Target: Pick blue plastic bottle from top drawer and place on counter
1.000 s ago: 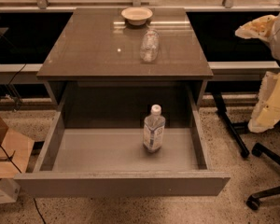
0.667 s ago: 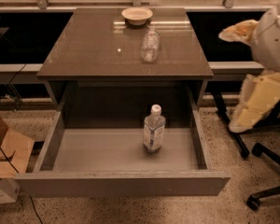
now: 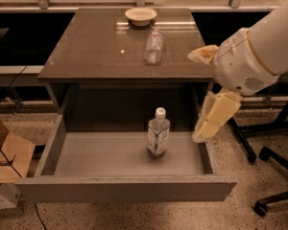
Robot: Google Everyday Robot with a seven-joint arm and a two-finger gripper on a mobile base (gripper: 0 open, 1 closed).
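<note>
The blue plastic bottle stands upright on the floor of the open top drawer, right of its middle. It has a white cap and a blue-and-white label. The brown glossy counter lies above and behind the drawer. My gripper reaches in from the right, above the drawer's right wall and beside the counter's right front corner. Its cream fingers are spread apart and empty, a short way to the right of the bottle and higher than it.
On the counter a clear capless vessel lies on its side, with a small white bowl behind it. Black chair legs and castors stand on the floor at the right. A cardboard box sits at the left.
My arm has swung in from the right edge toward the drawer, and the gripper now hangs over the drawer's right side. The bottle has not moved.
</note>
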